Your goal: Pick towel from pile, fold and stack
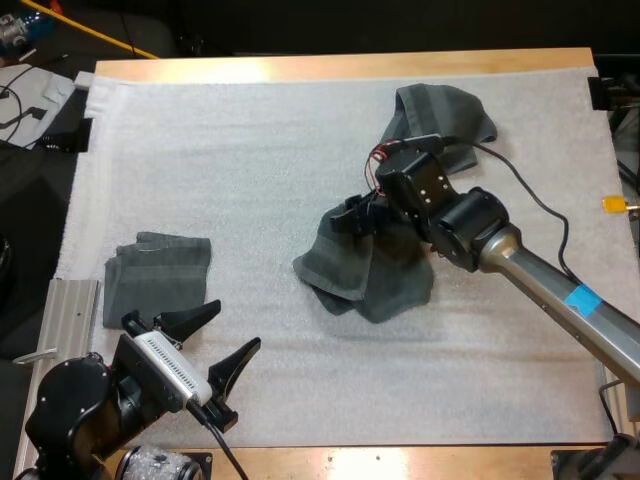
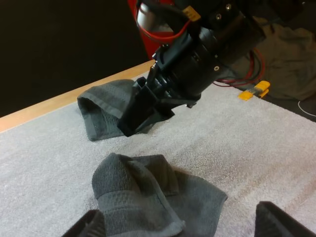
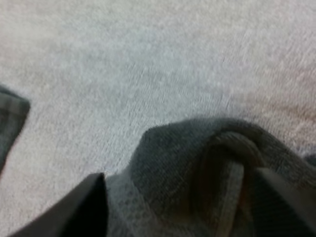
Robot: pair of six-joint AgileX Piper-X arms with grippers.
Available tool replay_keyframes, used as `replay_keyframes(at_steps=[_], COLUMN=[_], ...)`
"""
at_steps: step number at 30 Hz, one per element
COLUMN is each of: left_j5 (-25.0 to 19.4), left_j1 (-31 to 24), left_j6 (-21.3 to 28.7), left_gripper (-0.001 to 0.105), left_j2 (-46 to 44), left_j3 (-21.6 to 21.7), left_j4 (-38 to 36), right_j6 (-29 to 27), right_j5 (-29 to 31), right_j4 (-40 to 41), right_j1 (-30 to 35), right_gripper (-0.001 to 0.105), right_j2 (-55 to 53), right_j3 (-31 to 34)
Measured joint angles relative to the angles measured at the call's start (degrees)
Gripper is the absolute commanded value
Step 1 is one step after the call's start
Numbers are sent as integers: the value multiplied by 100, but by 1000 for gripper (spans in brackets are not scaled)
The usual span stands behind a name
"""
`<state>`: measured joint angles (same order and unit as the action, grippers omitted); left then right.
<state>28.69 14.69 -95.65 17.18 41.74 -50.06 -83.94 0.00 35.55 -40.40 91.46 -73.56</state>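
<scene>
**Worktop [image 1: 330, 68] with white mat [image 1: 250, 160]: towel folding, pick-up step.** The crumpled towel [image 1: 365, 280] lies mid-mat, well apart from the other cloth, so I can work it alone. The far towel [image 1: 445, 110] lies loose at the mat's far edge and serves as what is left of the pile. The stack [image 1: 160, 275], folded, sits at the mat's left side near my left arm, where I judge a finished towel would be laid.

My right tool [image 1: 352, 215] is at the far edge of the crumpled towel and points down at it. Its fingers [image 3: 84, 212] stand apart with a raised fold between them. I judge them not yet clamped, since the cloth lies slack on the mat. That fold is the likely grip, because a ridge lifts more easily than flat cloth.

My left tool [image 1: 235, 325] hangs just beside the stack, its fingers spread and holding nothing, and it faces the crumpled towel. I judge it is placed there to take a second corner once the first is raised.
</scene>
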Motion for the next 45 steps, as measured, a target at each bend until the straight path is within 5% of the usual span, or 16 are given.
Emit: replay_keyframes(at_steps=[6, 19, 25, 33, 45], left_j5=[7, 21, 21, 21, 21], left_j1=[0, 0, 0, 0, 0], left_j6=[0, 0, 0, -27, -100], left_gripper=[60, 60, 60, 60, 61], left_j2=[0, 0, 0, 0, 0], left_j3=[0, 0, 0, 0, -162], left_j4=[0, -36, -134, -1025, -1579], right_j6=[-113, -618, -641, -446, 343], right_j5=[207, 691, 710, 656, 14], right_j4=[206, 2506, 2768, 2482, 551], right_j1=[-1, -1, -1, -1, -1], right_gripper=[64, 63, 63, 63, 62], right_j2=[-252, -1016, -1155, -1278, -808], right_j3=[-15, -64, 354, 1298, 2522])
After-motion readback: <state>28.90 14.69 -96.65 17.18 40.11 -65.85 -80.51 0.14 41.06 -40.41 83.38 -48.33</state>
